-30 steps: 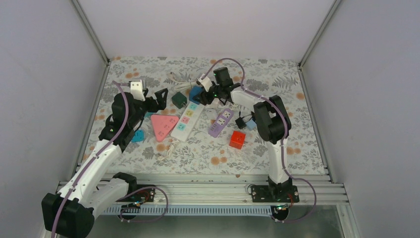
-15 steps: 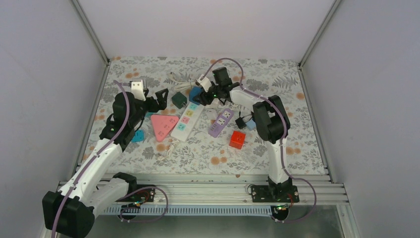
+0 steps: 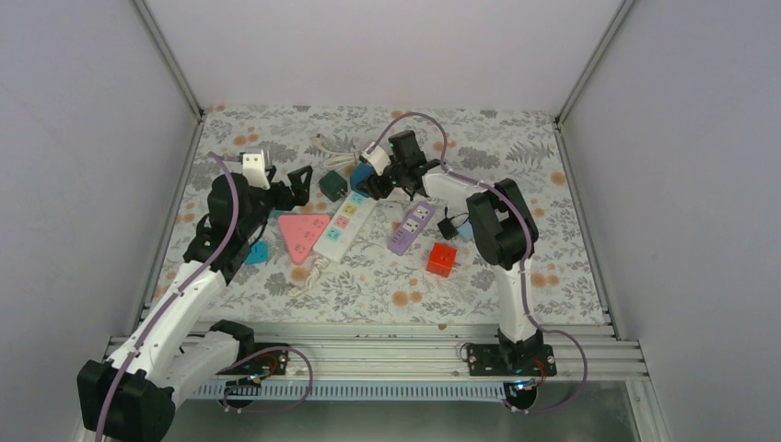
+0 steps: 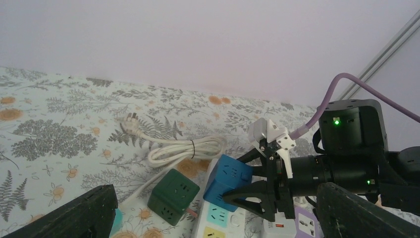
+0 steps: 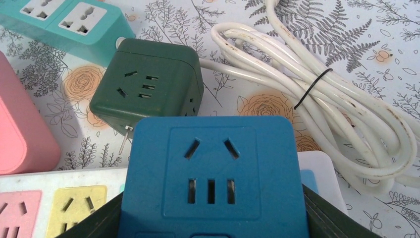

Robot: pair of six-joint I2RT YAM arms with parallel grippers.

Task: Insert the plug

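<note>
The blue cube plug [image 3: 362, 175] sat clamped between the fingers of the right hand [image 3: 375, 180], just above the centre of the overhead frame, at the far end of the white power strip [image 3: 343, 226]. Whether it touched the strip could not be told. The left hand [image 3: 295, 187] stood spread wide with nothing in it, left of centre, beside the green cube [image 3: 332, 185].

The table [image 3: 516, 276] wore a cover printed with grey ferns and orange flowers. Plain pale walls [image 3: 387, 46] shut it in, with metal rails running up the corners. A purple strip [image 3: 411, 226], a red cube [image 3: 441, 259] and a pink triangular block [image 3: 305, 233] also lay on it.

The right wrist view gave what the overhead one could not. It showed the plug's socket face (two slanted slots over three straight ones), a metal pin under the green cube, and a black tie around the coiled white cable [image 5: 317, 99]. A teal strip [image 5: 64, 22] lay at its upper left. The left wrist view showed the right hand side-on, with one dark finger above the cube and one below.
</note>
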